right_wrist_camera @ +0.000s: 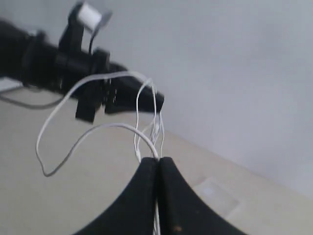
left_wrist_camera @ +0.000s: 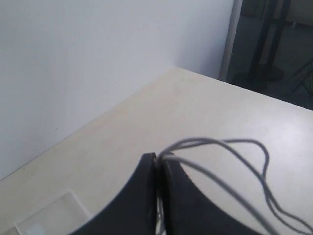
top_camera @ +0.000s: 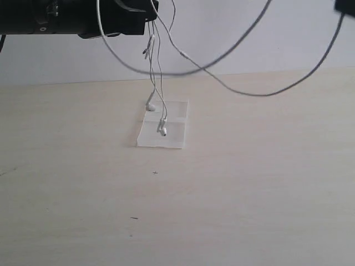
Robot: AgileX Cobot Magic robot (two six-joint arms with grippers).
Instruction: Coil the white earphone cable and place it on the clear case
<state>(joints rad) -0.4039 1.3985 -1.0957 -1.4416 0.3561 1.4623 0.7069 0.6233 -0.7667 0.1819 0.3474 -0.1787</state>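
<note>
- Exterior view: the white earphone cable [top_camera: 157,72] hangs in the air, strung between the left gripper [top_camera: 153,10] at the upper left of the frame and the right gripper [top_camera: 344,5], which barely shows in the upper right corner.
  - Wide, slack loops sag across the top of the frame, so I'd judge the coiling only half done.
  - The two earbuds dangle at the centre, right over the clear case [top_camera: 175,139]. Whether they touch it I cannot tell.
  - The case lies flat on the pale table [top_camera: 249,194], and no cable is laid on it yet.
- Left wrist view: the jaws are pressed together with strands of the cable [left_wrist_camera: 220,142] pinched between them and curving away over the table.
  - A corner of the case [left_wrist_camera: 49,218] shows beside the pincer, below it on the table.
- Right wrist view: this pincer [right_wrist_camera: 158,161] is likewise clamped on the cable [right_wrist_camera: 73,142], which arcs over to the left arm [right_wrist_camera: 58,63].
  - The case [right_wrist_camera: 215,193] sits on the table beyond the fingertips.
- What is left, by my reckoning, is gathering the loops tighter and lowering the bundle onto the case.
- Nothing else stands on the table. The only hindrance looks to be the slack itself (loose loops could spill off the case).
</note>
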